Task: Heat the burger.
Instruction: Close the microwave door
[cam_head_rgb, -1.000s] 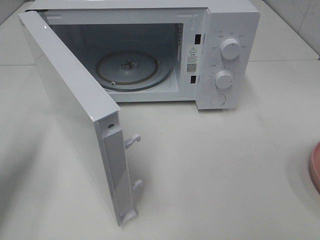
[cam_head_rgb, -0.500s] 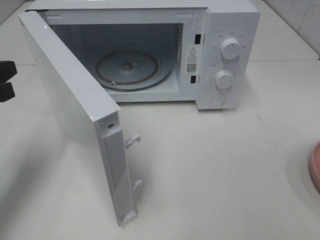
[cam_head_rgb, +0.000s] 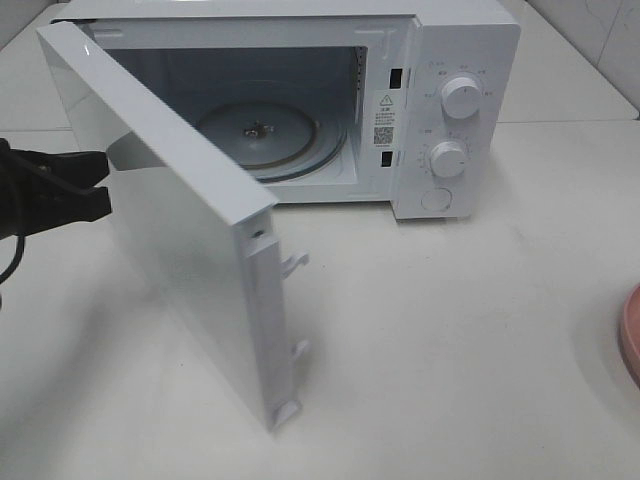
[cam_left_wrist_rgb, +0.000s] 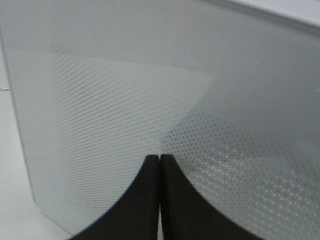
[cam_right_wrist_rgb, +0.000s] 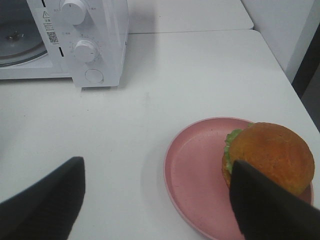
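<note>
The burger (cam_right_wrist_rgb: 270, 152), with a golden-brown bun and green lettuce, sits on the right side of a pink plate (cam_right_wrist_rgb: 195, 175) in the right wrist view. My right gripper (cam_right_wrist_rgb: 156, 172) hovers open above the plate's near side, and one dark finger (cam_right_wrist_rgb: 265, 210) overlaps the burger's edge without holding it. In the high view only the plate's rim (cam_head_rgb: 630, 345) shows at the right edge, and the burger is out of frame. My left gripper (cam_head_rgb: 103, 180) is shut, its tips (cam_left_wrist_rgb: 160, 159) against the outer face of the microwave door (cam_head_rgb: 190, 250).
The white microwave (cam_head_rgb: 440, 110) stands at the back of the white table, its door half open and swung out to the left. A glass turntable (cam_head_rgb: 270, 135) lies inside. Two knobs (cam_head_rgb: 460, 97) sit on its right panel. Door latch hooks (cam_head_rgb: 295, 262) stick out.
My left gripper came in from the left and met the door's outer face. The door has swung partway toward the microwave. The right arm and plate stayed put.
</note>
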